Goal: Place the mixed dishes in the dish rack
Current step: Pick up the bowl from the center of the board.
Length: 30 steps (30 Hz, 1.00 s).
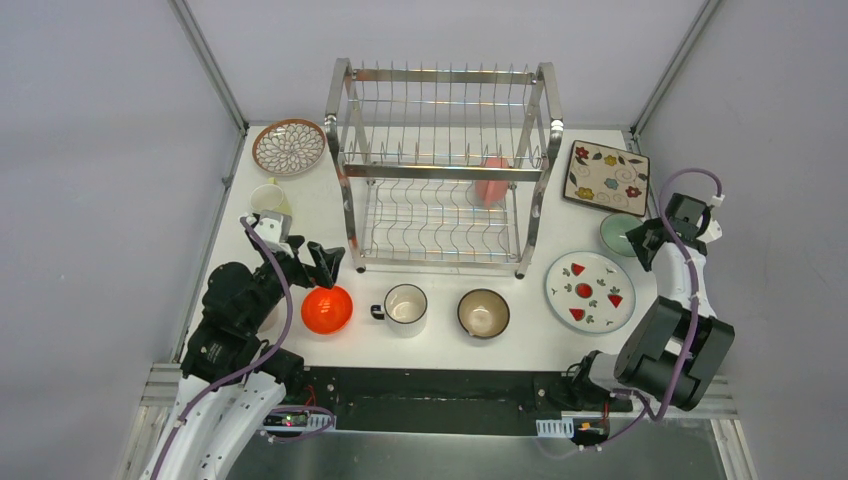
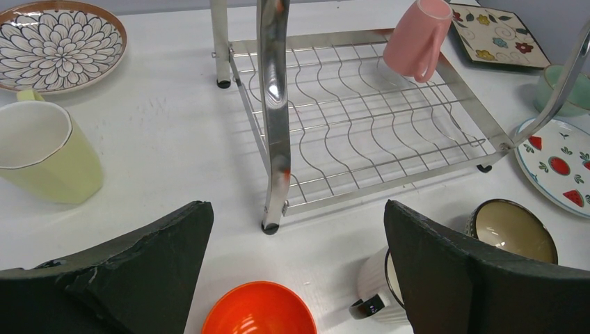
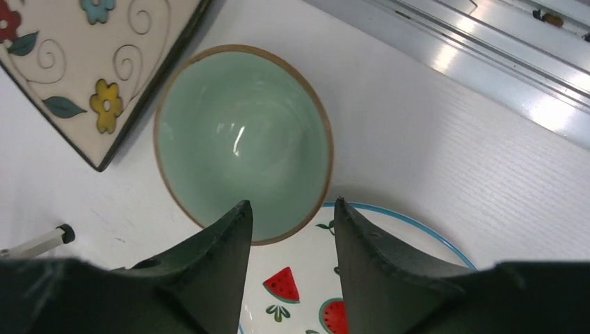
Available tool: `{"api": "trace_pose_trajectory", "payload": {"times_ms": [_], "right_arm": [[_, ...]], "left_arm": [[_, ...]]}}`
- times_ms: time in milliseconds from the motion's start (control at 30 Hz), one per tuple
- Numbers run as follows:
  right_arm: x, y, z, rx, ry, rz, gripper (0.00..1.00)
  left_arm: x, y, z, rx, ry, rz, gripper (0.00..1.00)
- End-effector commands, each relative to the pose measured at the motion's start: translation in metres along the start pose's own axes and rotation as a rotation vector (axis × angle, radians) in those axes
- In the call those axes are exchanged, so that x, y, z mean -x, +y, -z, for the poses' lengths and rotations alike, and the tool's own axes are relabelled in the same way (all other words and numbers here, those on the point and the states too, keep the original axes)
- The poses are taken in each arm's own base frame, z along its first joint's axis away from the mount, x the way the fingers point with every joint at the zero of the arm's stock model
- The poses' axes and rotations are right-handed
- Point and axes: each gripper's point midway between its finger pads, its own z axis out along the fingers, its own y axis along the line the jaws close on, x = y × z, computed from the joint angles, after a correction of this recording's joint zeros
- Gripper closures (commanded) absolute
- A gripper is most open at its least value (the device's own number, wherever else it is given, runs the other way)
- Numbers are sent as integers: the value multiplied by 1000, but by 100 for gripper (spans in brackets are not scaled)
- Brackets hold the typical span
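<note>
Right jaws, half open, empty, descend towards the near rim of the mint bowl (image 3: 243, 139), which sits at three o'clock of the dish rack (image 1: 440, 170); left jaws gape empty. A shallow rim pinch could slip, dropping the bowl onto the adjacent fruit-print plate (image 1: 590, 292).

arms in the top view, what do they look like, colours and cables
The left arm and right arm have black joints and white link sections, each with a purple cable looping along it. The left gripper and right gripper have dark, matte, wedge-shaped fingers.
</note>
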Motion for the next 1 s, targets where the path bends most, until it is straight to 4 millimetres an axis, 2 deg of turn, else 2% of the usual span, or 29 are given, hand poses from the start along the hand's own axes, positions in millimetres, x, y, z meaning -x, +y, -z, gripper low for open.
{"api": "trace_pose_trajectory", "payload": {"times_ms": [0, 433, 700, 833, 967], "right_arm": [[2, 3, -13, 42, 18, -106, 51], [-5, -11, -33, 3, 27, -139, 51], [-14, -11, -49, 12, 71, -150, 53], [-16, -9, -52, 25, 76, -148, 58], [-16, -9, -53, 26, 76, -140, 70]], "left_arm": [[11, -4, 1, -15, -30, 3, 1], [10, -3, 2, -11, -31, 2, 2], [9, -3, 0, -10, -24, 4, 2], [9, -3, 1, -8, -24, 6, 2], [9, -2, 1, -7, -25, 6, 2]]}}
